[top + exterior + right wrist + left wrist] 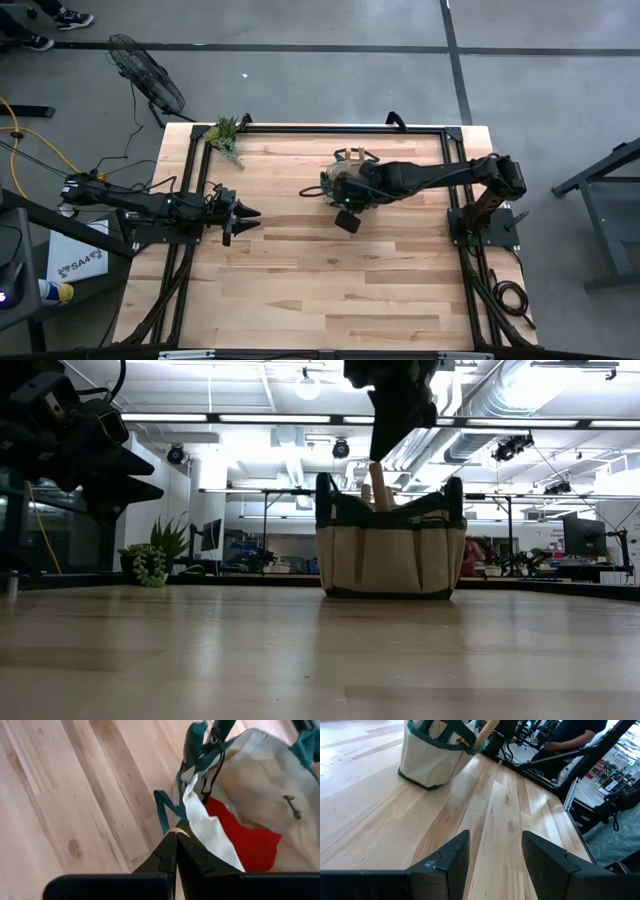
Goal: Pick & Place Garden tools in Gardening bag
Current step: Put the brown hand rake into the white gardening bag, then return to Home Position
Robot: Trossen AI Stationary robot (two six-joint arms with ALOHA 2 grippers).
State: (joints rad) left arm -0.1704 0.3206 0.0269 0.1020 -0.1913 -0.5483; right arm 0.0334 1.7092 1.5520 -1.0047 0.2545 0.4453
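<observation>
High view: the gardening bag (345, 178) sits at the table's (300, 290) one o'clock, under the right gripper (347, 205). Left wrist view: left gripper (492, 852) partly open, empty. Right wrist view: fingers (167, 854) pressed together above the red glove (245, 842).

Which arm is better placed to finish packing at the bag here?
The right. Its gripper is shut directly above the gardening bag, where the red glove already lies. The left gripper is open over bare table, well away from the bag.
</observation>
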